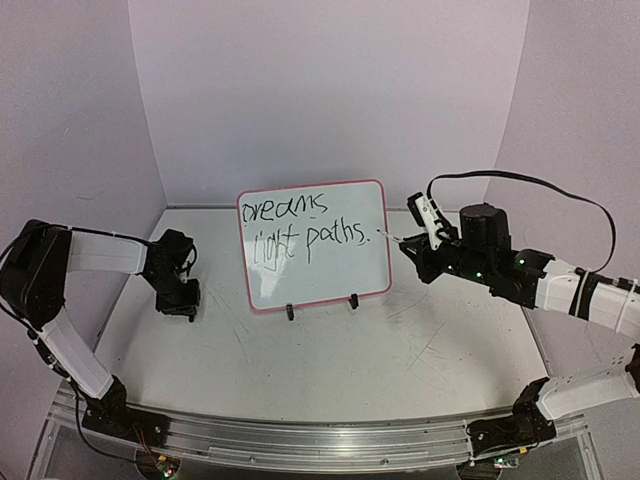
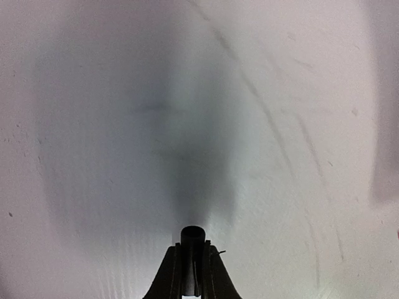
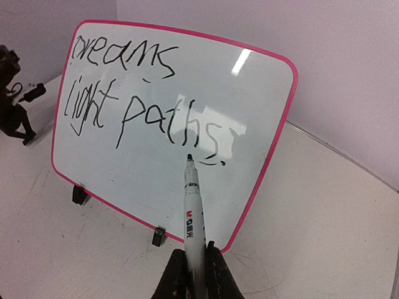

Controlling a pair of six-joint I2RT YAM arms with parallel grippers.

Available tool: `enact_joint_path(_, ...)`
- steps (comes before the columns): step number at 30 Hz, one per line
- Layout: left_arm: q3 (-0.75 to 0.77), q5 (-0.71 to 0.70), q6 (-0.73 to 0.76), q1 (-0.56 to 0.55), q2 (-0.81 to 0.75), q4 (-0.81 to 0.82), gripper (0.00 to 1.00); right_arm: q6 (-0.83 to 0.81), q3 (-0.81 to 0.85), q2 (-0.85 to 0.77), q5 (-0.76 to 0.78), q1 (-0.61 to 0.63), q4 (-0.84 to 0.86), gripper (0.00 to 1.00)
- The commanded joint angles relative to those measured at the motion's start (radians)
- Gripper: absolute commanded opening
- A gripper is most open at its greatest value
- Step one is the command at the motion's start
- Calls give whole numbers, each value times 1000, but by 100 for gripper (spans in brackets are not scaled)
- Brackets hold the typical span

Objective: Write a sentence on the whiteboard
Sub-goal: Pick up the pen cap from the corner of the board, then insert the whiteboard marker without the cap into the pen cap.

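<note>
The whiteboard [image 1: 330,275] with a red-pink frame stands upright on two black clip feet at the table's middle back. The sentence [image 1: 300,228] reads "dreams light paths." in two black lines. It also shows in the right wrist view [image 3: 143,93] on the whiteboard [image 3: 156,180]. My right gripper [image 3: 195,252] is shut on a white marker [image 3: 192,199]. The marker's black tip is in front of the board, just right of the end of "paths". My right gripper [image 1: 408,245] is at the board's right edge. My left gripper [image 1: 180,300] points down at the table left of the board. My left gripper [image 2: 194,246] is shut on a short black cap [image 2: 194,235].
The white table [image 1: 330,370] is scuffed with dark marks. Lilac walls [image 1: 330,90] close in the back and both sides. A metal rail [image 1: 300,440] runs along the near edge. A black cable [image 1: 560,190] loops above my right arm. My left arm [image 3: 12,93] shows at the right wrist view's left edge.
</note>
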Motion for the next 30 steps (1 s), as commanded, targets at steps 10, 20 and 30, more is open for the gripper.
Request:
enact_joint_path(10, 136, 107, 148, -724, -385, -131, 0, -575, -52, -62, -156, 54, -3, 0)
enact_joint_path(20, -164, -450, 807, -873, -435, 611, 0, -377, 63, 41, -373, 155, -103, 0)
enact_joint_path(30, -217, -502, 1024, -869, -366, 932, 0, 268, 323, 294, -736, 128, -189, 0)
